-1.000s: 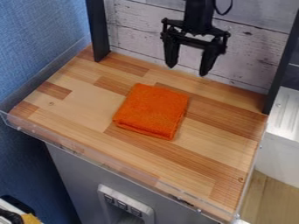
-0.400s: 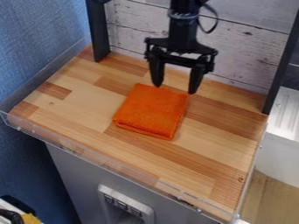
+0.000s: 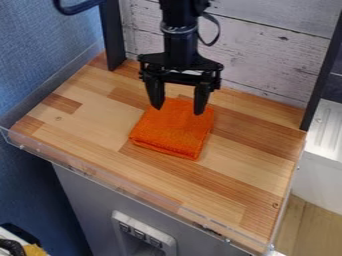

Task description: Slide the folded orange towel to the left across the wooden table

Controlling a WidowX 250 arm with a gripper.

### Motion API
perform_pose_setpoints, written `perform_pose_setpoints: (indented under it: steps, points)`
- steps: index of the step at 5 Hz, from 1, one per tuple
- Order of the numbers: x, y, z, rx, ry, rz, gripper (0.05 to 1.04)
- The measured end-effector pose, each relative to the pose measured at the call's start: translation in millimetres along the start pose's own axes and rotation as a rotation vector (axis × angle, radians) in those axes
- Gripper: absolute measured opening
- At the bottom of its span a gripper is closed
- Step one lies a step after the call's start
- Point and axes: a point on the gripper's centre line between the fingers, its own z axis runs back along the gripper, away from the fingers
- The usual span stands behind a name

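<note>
Near side: clear rim (image 3: pixel 120 187) along the wooden top (image 3: pixel 87 130). Mid-board, we have the folded orange cloth (image 3: pixel 172 132), near-square, long axis unclear, layered edge facing near, sides slanting. Black gripper (image 3: pixel 178 110) points down over its far part, fingers apart, nothing gripped; contact unclear. Behind: whitish plank wall (image 3: pixel 267 55).

Folded square orange cloth (image 3: pixel 172 134) below my black 2-fingered pincer (image 3: pixel 178 111), on rectangular brown wooden tabletop (image 3: pixel 87 119), flat white plank wall (image 3: pixel 267 55) behind, 2 straight black posts (image 3: pixel 322 80) either side
</note>
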Motion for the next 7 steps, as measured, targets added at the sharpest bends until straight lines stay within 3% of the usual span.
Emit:
perform_pose_setpoints:
  steps: [2, 3, 4, 7]
  points:
    - [-5.4, 11.3, -13.2, 0.004, -0.012, 0.052, 0.369]
    - [-2.9, 17.1, -24.0, 0.017, -0.004, 0.068, 0.155]
    - [2.6, 24.9, -35.4, 0.031, 0.022, 0.076, 0.066]
    - [15.9, 28.1, -57.1, 0.050, 0.053, 0.085, 0.059]
